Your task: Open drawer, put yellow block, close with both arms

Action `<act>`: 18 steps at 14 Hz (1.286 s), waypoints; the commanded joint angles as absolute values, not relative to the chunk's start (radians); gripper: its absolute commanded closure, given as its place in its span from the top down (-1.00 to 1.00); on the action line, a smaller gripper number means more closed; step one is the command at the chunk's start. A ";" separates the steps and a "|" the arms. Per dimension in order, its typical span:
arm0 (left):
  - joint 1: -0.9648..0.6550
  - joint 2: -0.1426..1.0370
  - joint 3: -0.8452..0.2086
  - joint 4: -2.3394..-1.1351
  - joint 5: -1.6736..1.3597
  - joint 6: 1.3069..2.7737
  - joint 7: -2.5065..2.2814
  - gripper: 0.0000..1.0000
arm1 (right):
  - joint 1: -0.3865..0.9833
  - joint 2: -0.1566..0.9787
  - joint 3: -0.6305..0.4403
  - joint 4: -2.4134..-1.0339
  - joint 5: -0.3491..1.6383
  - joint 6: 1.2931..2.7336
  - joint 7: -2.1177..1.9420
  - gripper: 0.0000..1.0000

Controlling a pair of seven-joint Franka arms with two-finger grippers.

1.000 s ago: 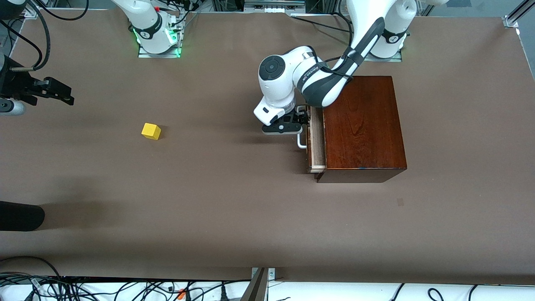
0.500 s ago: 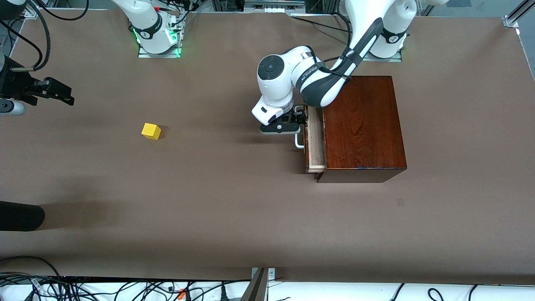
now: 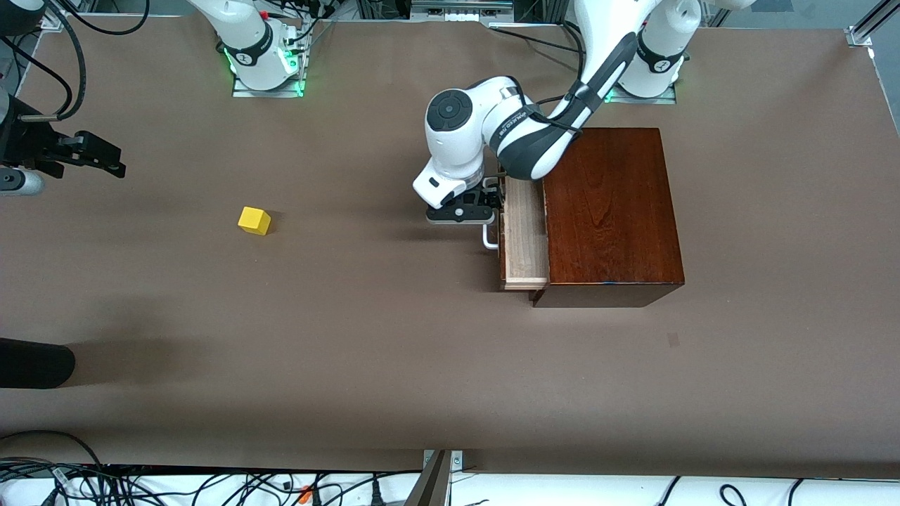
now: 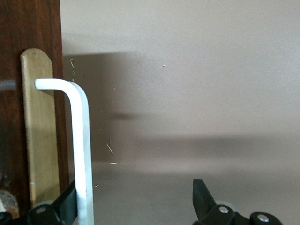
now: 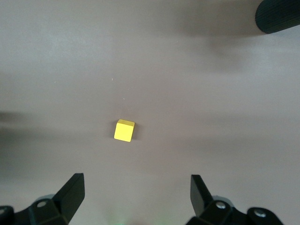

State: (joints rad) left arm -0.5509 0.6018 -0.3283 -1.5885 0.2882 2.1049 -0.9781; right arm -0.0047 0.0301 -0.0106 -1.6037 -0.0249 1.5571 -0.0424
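End effector of the right arm, fingers spread, hangs over the bench at the right arm's end, waiting; its wrist view looks down on the yellow block, which lies on the open bench well apart from the box. End effector of the left arm is also spread, 1 finger hooked against the white handle. Drawer stands partly out, its pale lining showing. Step 1, opening, is judged in hand; next, probably a further outward pull, then a pick of the block. Plain brown surface; cables along the camera-side edge.
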 commanded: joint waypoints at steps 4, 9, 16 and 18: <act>-0.563 0.580 -0.334 -1.543 0.242 2.088 -0.976 1.00 | -0.014 0.011 0.000 -1.638 -0.020 1.562 -0.011 1.00; -0.542 0.502 -0.334 -1.542 0.241 1.967 -0.971 1.00 | -0.009 -0.151 0.076 -1.860 -0.017 1.667 0.145 1.00; -0.384 0.379 -0.325 -1.459 0.163 1.679 -0.781 1.00 | -0.011 -0.340 0.146 -2.196 0.006 1.873 0.249 1.00; -0.289 0.336 -0.334 -1.459 0.138 1.657 -0.634 1.00 | -0.011 -0.350 0.120 -2.259 0.035 1.917 0.252 1.00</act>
